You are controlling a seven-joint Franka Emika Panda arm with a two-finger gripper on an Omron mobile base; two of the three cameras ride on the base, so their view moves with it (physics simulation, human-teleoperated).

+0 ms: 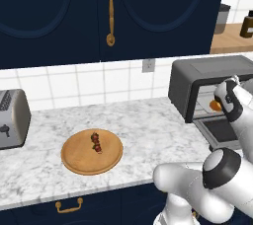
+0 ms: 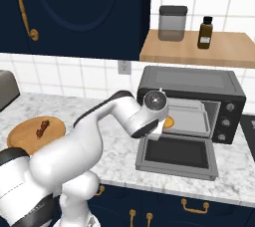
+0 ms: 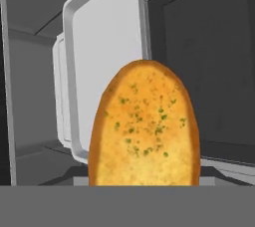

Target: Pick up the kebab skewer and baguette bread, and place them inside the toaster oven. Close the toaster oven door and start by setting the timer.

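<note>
The golden baguette bread (image 3: 144, 126) stands close in front of the hand camera and hides the fingertips. My gripper (image 2: 164, 121) is shut on the baguette bread (image 2: 170, 121) at the mouth of the dark toaster oven (image 2: 189, 79), just over the left end of its light grey tray (image 3: 104, 47). The toaster oven door (image 2: 177, 157) lies dropped open and flat on the counter below. Far to the left, the kebab skewer (image 1: 96, 142) with its dark red chunks rests on a round wooden plate (image 1: 74, 160).
A silver slot toaster (image 1: 12, 118) stands at the counter's left end. Above the oven, a wooden shelf (image 2: 199, 49) carries a grey jar (image 2: 172, 22) and a dark bottle (image 2: 204, 32). Dark blue cabinets hang over the marble counter (image 1: 148, 130).
</note>
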